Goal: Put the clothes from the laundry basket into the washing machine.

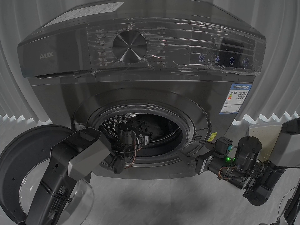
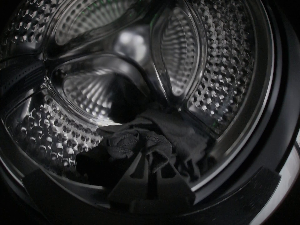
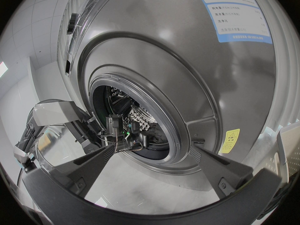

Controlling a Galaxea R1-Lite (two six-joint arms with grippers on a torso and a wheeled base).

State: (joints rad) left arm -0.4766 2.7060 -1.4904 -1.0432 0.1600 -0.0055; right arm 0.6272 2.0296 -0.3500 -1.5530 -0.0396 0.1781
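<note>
Down at the bottom of the drum, dark clothes lie heaped, one fold pinched between the left gripper fingers.

Risk, as I judge it: if that gripper backs out without letting go, the fold drags over the rim to the floor; loose cloth could also snag a finger. The pile sits just past the fingertips, touching them. The right gripper hangs outside the washing machine, low by the opening, fingers wide apart, holding nothing, well apart from the clothes. The door is swung open.
</note>
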